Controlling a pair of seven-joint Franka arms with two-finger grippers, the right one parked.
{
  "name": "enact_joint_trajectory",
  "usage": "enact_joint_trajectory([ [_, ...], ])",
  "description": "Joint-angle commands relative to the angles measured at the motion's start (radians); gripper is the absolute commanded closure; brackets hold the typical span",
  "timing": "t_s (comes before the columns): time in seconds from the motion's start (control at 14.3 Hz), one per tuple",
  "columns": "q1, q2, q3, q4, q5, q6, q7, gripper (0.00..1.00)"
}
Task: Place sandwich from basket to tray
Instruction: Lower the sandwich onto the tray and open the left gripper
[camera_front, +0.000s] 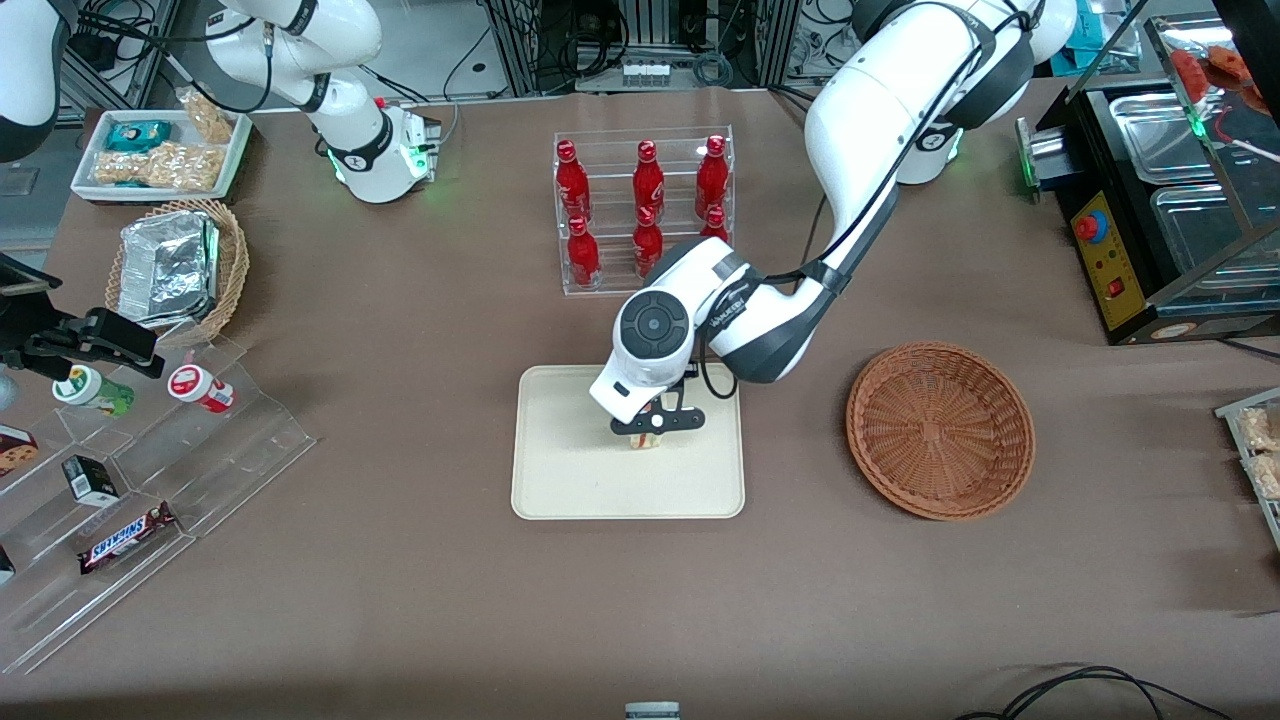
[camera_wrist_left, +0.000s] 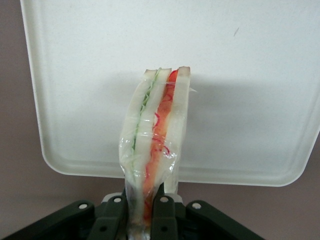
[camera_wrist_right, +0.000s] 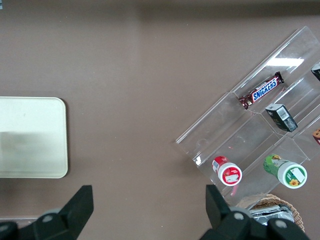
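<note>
Brown table (camera_front: 420, 400) under everything, cluttered at both ends. My left arm (camera_front: 870, 130) reaches from the working end toward the middle and bends down over the tray (camera_front: 560, 480), cream, rectangular, rounded corners, low rim, lying flat at the table's centre; in the wrist view the tray (camera_wrist_left: 240, 75) fills most of the frame below my hold, and the parked arm's camera catches two rounded corners of it (camera_wrist_right: 30, 137). Beside the tray, toward the working arm's end, sits the basket (camera_front: 940, 430), round, reddish-brown wicker, nothing in it. Farther from the front camera than the tray stands a clear rack of red bottles (camera_front: 645, 205). Toward the parked arm's end: a stepped clear display stand (camera_front: 150, 470) with a Snickers bar (camera_front: 127, 537) and small jars, and a lighter wicker basket with a foil container (camera_front: 170, 265). My gripper (camera_front: 656, 424) hangs over the tray's part farther from the front camera, jaws drawn in narrow and clamped on the sandwich (camera_wrist_left: 155, 145). From the wrist, my fingers (camera_wrist_left: 162, 210) pinch one end of the wedge through clear wrap: white bread, a green layer, an orange-red layer, standing on edge out from the pads. From the front only a sliver of the sandwich (camera_front: 647, 441) shows under the fingers; contact with the tray surface I cannot tell.
</note>
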Motion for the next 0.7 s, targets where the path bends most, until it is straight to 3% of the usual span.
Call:
enact_joint_trajectory([
  [0.0, -0.020, 0.050, 0.005, 0.048, 0.024, 0.051, -0.141, 0.71],
  [0.07, -0.020, 0.055, 0.005, 0.048, 0.024, 0.071, -0.155, 0.65],
  [0.42, -0.017, 0.060, 0.007, 0.039, 0.071, 0.068, -0.154, 0.64],
  [0.56, -0.014, 0.046, 0.007, 0.041, 0.075, 0.033, -0.157, 0.57],
  [0.63, -0.008, 0.031, 0.005, 0.045, 0.072, -0.010, -0.157, 0.47],
])
